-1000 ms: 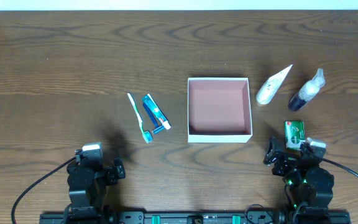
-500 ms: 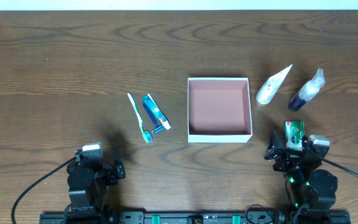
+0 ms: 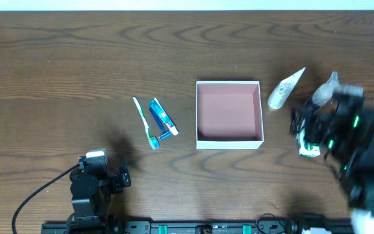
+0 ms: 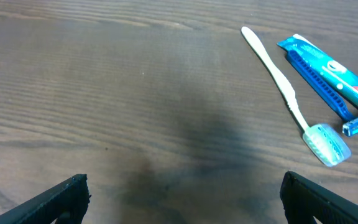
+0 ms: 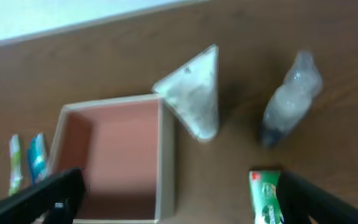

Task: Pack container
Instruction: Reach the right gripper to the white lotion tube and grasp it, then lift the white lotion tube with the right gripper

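Note:
The container is a square white box with a pink-brown inside, at the table's middle; it also shows in the right wrist view. A white tube and a small clear bottle lie to its right, with a green packet nearer the front. A toothbrush and a blue toothpaste tube lie to its left. My right gripper is open, blurred with motion, raised above the green packet. My left gripper is open and empty over bare table, near the front left.
The dark wood table stretches wide on the left and back. A white edge runs along the far side.
My right arm has risen from the front edge and swung forward over the green packet toward the bottle. The left arm has not moved.

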Controlling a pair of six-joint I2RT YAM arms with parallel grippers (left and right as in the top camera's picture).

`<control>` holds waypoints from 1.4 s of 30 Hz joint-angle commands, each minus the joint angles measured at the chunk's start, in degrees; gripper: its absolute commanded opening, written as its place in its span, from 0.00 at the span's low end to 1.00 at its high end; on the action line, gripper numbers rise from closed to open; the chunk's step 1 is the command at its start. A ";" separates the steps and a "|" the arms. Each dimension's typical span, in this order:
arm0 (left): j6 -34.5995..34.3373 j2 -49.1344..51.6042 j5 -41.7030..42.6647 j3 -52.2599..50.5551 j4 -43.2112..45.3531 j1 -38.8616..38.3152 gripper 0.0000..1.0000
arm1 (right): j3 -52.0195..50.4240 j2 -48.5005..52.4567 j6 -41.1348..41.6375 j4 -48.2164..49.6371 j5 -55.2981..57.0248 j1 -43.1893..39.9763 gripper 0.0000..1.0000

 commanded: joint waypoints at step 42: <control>-0.92 -0.39 -0.07 -0.72 0.09 0.46 0.98 | 40.06 47.78 15.56 -10.36 12.98 5.60 0.82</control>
